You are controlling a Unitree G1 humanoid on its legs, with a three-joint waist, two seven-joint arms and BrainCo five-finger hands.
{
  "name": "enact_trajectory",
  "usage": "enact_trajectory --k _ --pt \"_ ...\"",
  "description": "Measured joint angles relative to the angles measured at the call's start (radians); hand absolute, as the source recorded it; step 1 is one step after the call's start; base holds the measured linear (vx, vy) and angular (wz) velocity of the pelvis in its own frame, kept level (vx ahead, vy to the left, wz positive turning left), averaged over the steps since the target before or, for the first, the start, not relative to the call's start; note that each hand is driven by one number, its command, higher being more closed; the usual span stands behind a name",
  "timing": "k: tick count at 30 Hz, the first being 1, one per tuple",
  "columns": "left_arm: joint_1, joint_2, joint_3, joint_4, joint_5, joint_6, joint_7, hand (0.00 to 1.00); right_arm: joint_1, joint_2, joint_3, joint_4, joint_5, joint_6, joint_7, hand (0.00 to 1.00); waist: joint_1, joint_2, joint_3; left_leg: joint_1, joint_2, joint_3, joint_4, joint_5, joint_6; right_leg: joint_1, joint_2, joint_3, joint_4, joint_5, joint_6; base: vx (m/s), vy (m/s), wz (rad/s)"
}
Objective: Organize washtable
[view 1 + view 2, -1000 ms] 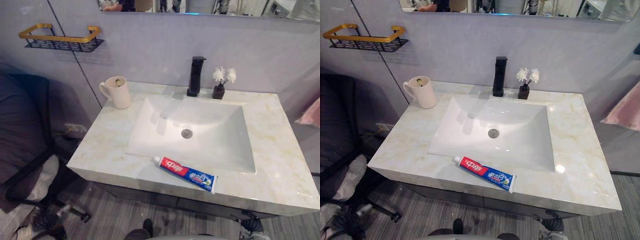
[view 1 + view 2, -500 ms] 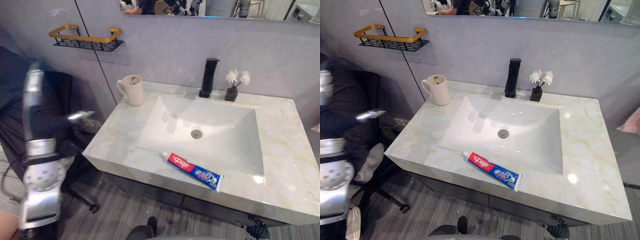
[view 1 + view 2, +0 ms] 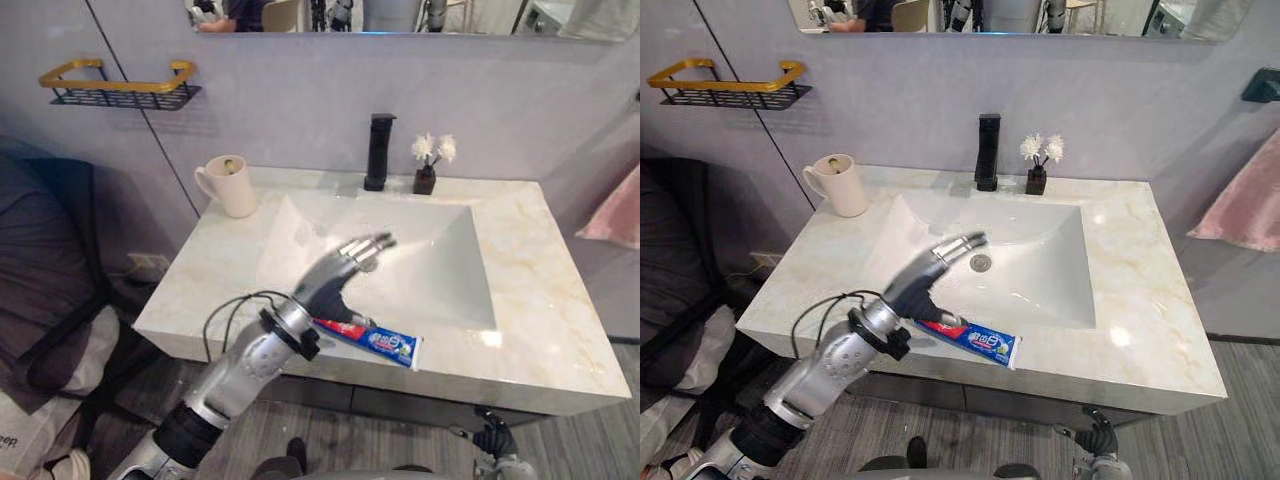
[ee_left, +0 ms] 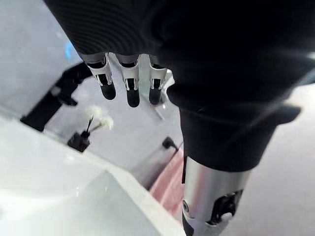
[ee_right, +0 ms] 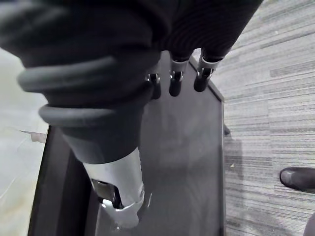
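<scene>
A red, white and blue toothpaste tube (image 3: 378,341) lies on the marble washtable (image 3: 550,300), along the front rim of the white sink (image 3: 440,270). My left hand (image 3: 345,266) hovers over the sink's front left part, just beyond the tube's red end, which my wrist partly covers. It is open, with straight fingers (image 4: 128,83) that hold nothing. A cream cup (image 3: 230,186) stands at the back left corner. My right hand (image 5: 174,82) hangs low beside the dark cabinet front, open and empty.
A black faucet (image 3: 378,152) and a small dark vase of white flowers (image 3: 428,165) stand behind the sink. On the wall to the left hangs a black and gold wire shelf (image 3: 115,85). At the right is a pink towel (image 3: 610,205). A dark chair (image 3: 50,270) stands at the left.
My left arm has swung from beside the washtable's left side to over the sink's front edge, next to the toothpaste. The camera has shifted; the tube and cup lie as before.
</scene>
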Motion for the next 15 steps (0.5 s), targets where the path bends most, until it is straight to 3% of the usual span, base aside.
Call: enact_trajectory --k 5,15 --pt "-0.001 0.015 -0.007 0.065 0.03 -0.003 -0.042 0.0 -0.003 0.0 0.006 0.0 -0.001 0.0 0.0 0.0 0.001 0.0 0.0 0.002 0.0 0.003 0.002 0.0 0.0 0.0 0.002 0.005 -0.006 0.004 -0.001 -0.01 0.0 -0.03" --pt "0.063 0.137 -0.006 0.087 0.054 -0.024 -0.095 0.0 -0.008 -0.004 0.019 0.0 -0.003 -0.003 -0.001 0.0 0.003 0.0 -0.001 0.002 -0.004 0.003 -0.001 0.001 0.0 0.002 -0.006 0.006 -0.016 0.006 -0.004 -0.01 0.002 0.0"
